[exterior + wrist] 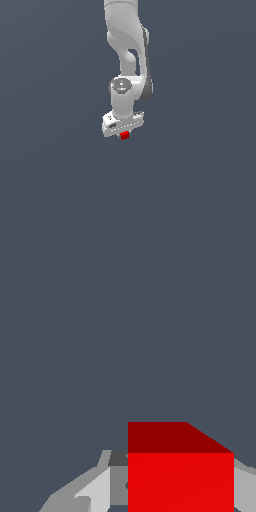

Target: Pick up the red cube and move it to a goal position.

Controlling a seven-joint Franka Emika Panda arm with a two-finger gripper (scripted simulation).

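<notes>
Seen from the exterior view, your white Panda arm (127,45) hangs down from the upper edge of the picture, its wrist turned so that the gripper (123,131) points downward. Directly under the gripper's pale body you find the red cube (124,135), a tiny bright block touching the underside of the gripper and far smaller than the hand above it. Around the cube you have only flat, even slate grey; no counter edge, shadow or horizon shows, so you cannot tell from this view whether the cube is lifted or resting on a surface.

Look to the wrist view and the red cube (180,476) fills the space close to the lens, with one bright face turned toward the camera and a darker red face slanting away from it. Grey and white fingers (92,493) flank the cube on both sides, one drawn up against each of its side faces, so the gripper (175,491) is closed around the cube and gripping it between the two fingers. Beyond the cube the same plain grey spreads across the rest of that picture, unmarked and featureless, and no goal marker shows near the cube in either view.
</notes>
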